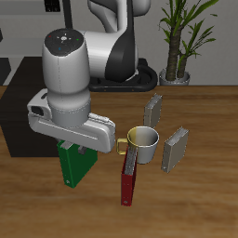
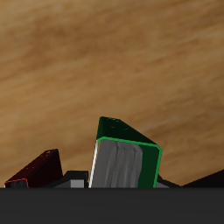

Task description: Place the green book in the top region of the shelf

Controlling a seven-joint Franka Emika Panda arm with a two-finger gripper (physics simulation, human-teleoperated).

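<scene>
End effector (image 1: 79, 141) clamped on upright green book (image 1: 76, 164); the dark shelf (image 1: 19, 112) lies at its ten o'clock.

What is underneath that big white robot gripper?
A bright green hardcover book stands on edge beneath the gripper, over the wooden table. The gripper's white housing covers the book's top edge, but the fingertips and their hold on it can be seen.

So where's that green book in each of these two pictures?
Exterior view: the green book stands upright under the gripper, near the dark shelf, beside the red book.
Wrist view: the green book shows close up, its white page edges facing the camera.
Shared landmark: the red book.
</scene>
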